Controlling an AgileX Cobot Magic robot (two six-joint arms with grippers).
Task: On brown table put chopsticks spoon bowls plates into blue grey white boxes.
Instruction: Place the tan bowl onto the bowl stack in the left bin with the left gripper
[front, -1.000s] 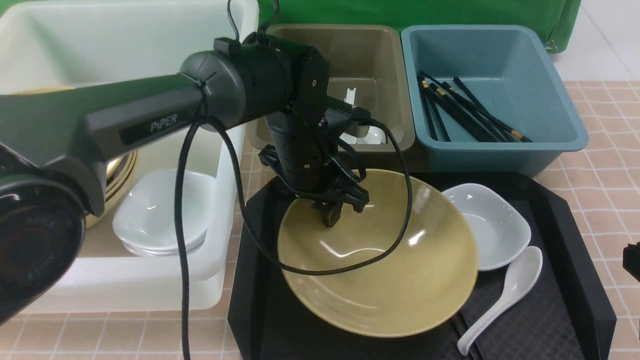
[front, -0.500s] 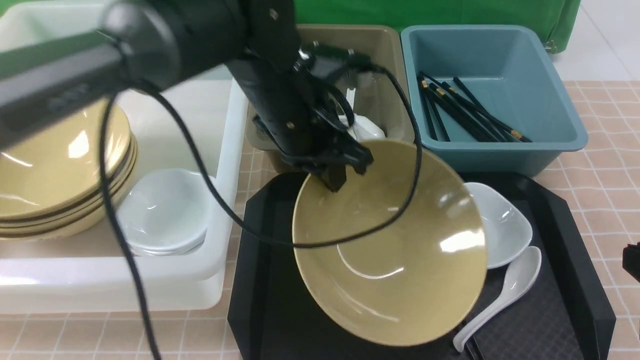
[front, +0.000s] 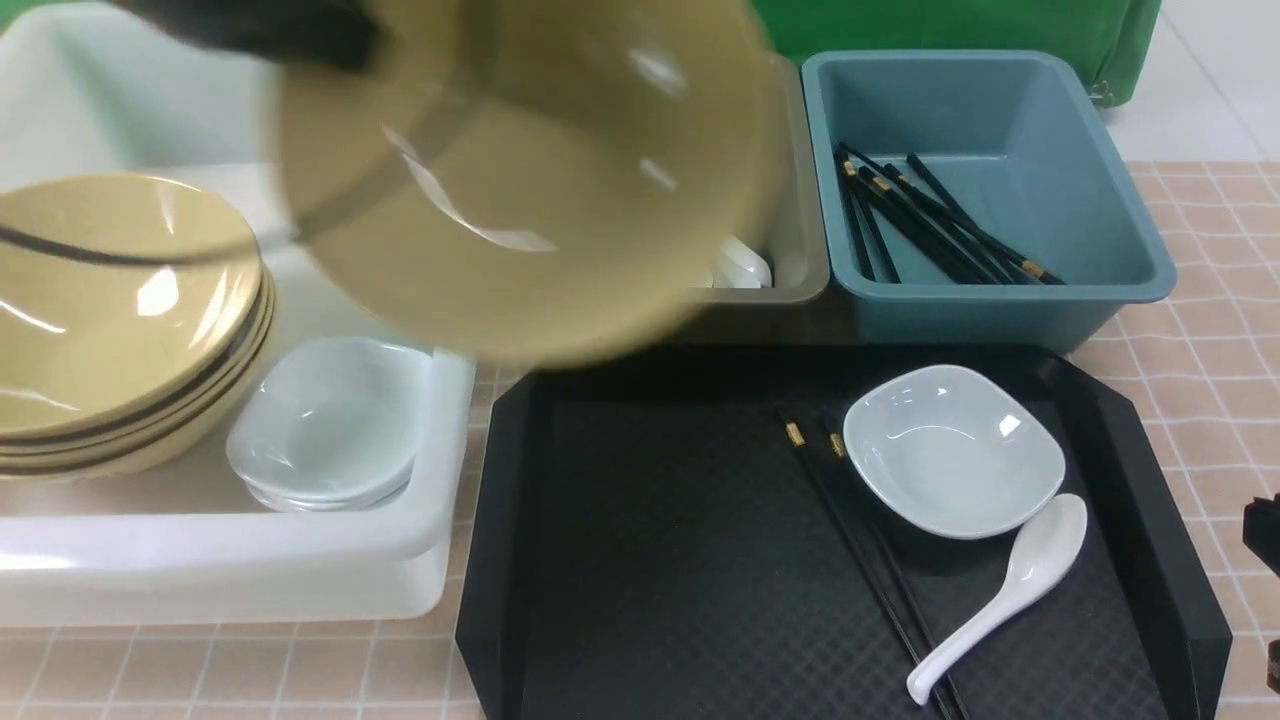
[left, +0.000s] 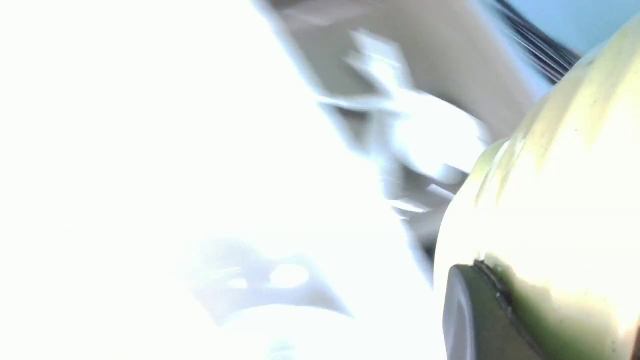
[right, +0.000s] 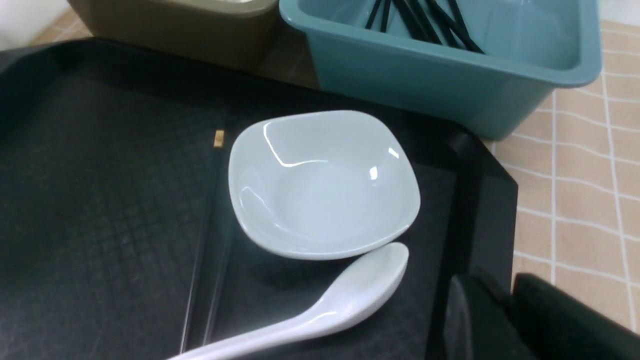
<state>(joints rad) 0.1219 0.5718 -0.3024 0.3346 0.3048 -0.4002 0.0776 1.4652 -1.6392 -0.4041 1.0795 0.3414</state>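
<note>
Left gripper (left: 495, 295) is clamping hard on the rim of the tan bowl (front: 520, 170), which is hanging blurred above the black tray's (front: 650, 560) far-left corner. So the bowl-stowing step is under way. Next it is needing a swing over the white tub (front: 220, 555), left of the tray, then a gentle drop onto the stacked bowls (front: 110, 320) beside the nested plates (front: 325, 425).

Beyond the tray, the grey box (front: 797, 230) is holding white spoons (front: 742, 268) and the blue box (front: 1000, 300) is holding chopsticks (front: 930, 225). A plate (front: 950, 450), a spoon (front: 1000, 600) and a chopstick pair (front: 860, 540) are waiting on the tray. Right gripper (right: 505, 295) is at the tray's right edge, grip unclear.
</note>
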